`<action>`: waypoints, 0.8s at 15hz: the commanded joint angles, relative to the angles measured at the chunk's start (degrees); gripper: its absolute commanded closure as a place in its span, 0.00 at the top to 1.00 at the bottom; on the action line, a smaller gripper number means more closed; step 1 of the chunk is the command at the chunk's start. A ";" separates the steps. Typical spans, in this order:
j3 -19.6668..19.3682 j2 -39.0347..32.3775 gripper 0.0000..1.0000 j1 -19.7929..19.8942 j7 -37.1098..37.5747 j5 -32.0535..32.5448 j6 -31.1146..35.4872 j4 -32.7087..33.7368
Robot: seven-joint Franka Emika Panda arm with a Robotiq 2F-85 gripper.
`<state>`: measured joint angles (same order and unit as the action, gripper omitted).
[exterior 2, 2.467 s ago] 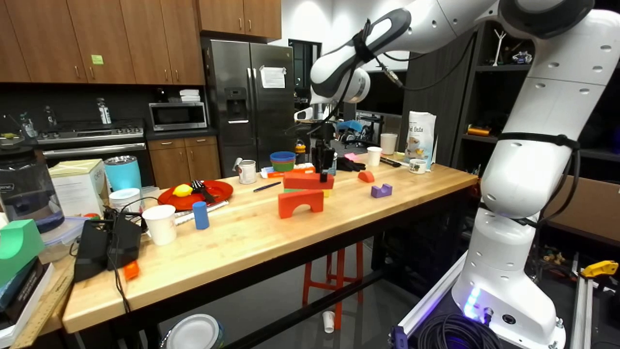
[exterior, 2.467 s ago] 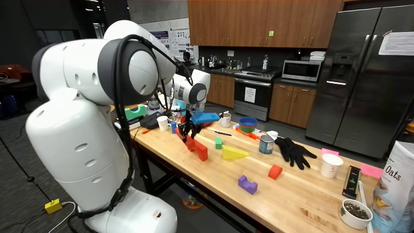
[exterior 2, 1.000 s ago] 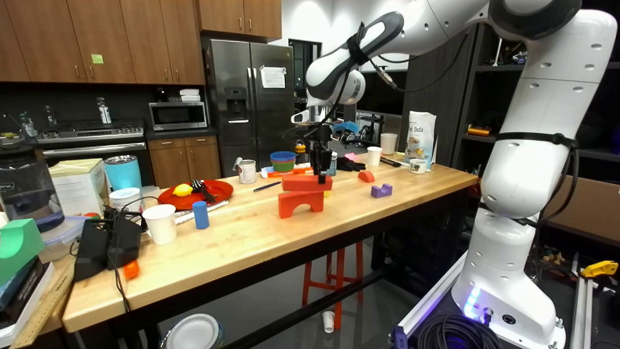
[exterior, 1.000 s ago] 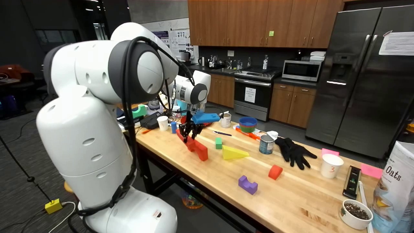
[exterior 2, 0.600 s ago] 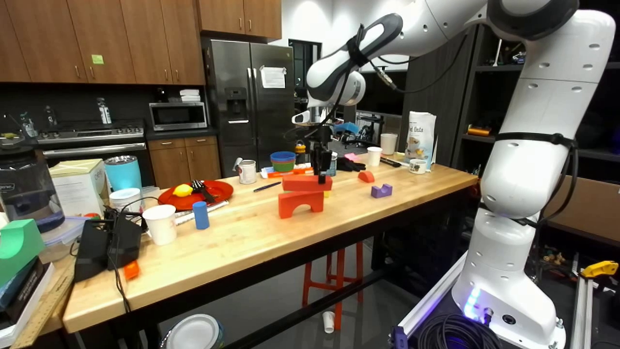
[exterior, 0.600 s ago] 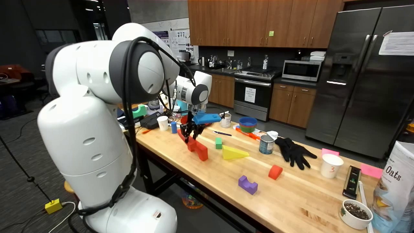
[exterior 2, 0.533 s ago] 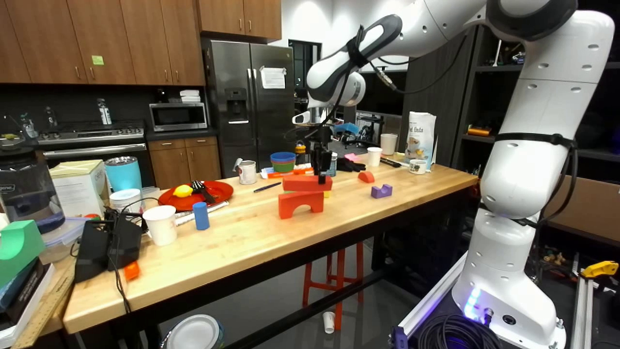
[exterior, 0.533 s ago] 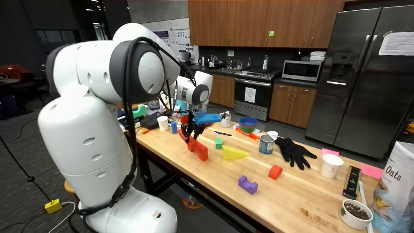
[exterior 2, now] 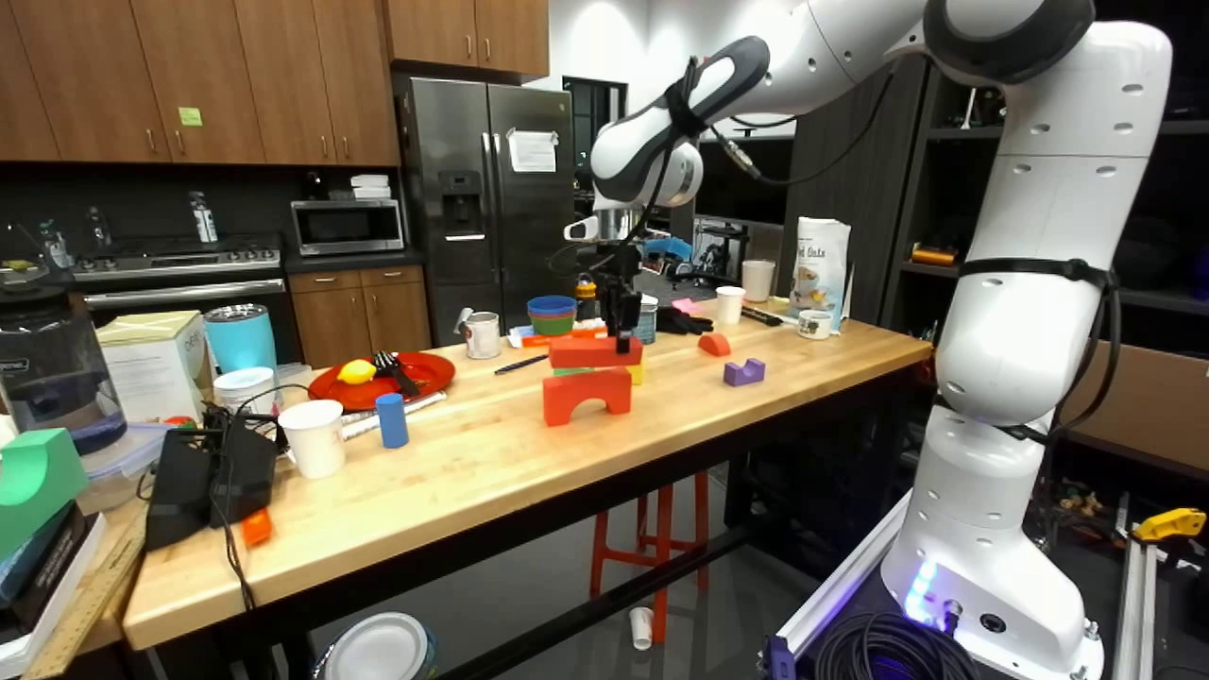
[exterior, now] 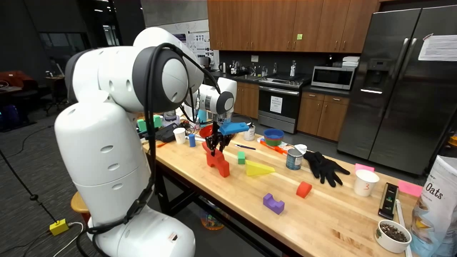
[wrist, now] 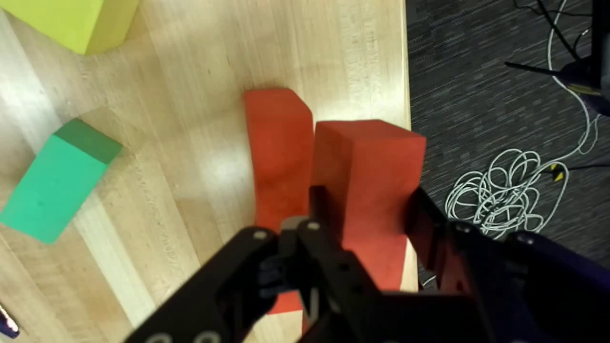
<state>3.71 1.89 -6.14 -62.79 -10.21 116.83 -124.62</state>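
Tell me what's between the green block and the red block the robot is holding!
In the wrist view, bare table comes after the green block, then the red arch, then the held red block.

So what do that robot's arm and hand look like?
The arm is rounded and white, with dark grey bands and black cables strapped along it. The gripper is black, its jointed fingers showing shiny pins, with a blue piece beside it.

In red there are three blocks: one bar (wrist: 381, 190), one arch (exterior 2: 586, 385), one half-round (exterior: 304, 189). I count also one yellow wedge (exterior: 257, 168), one small green block (wrist: 58, 180), one purple block (exterior: 273, 206), one blue cylinder (exterior 2: 391, 421).
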 commanded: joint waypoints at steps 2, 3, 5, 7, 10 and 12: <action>0.18 -2.98 0.18 0.58 -2.54 0.67 -0.85 3.37; 0.19 -3.54 0.18 0.70 -2.84 0.82 -0.80 3.79; 0.26 -4.59 0.18 0.88 -3.13 1.28 -0.90 4.59; 0.40 -5.43 0.18 1.01 -3.15 1.84 -0.82 5.11; 0.55 -6.38 0.18 1.23 -3.24 2.33 -1.16 5.95; 0.59 -7.00 0.18 1.41 -3.24 2.64 -1.44 6.59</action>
<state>3.79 -4.15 -5.64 -65.32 -8.57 116.70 -119.87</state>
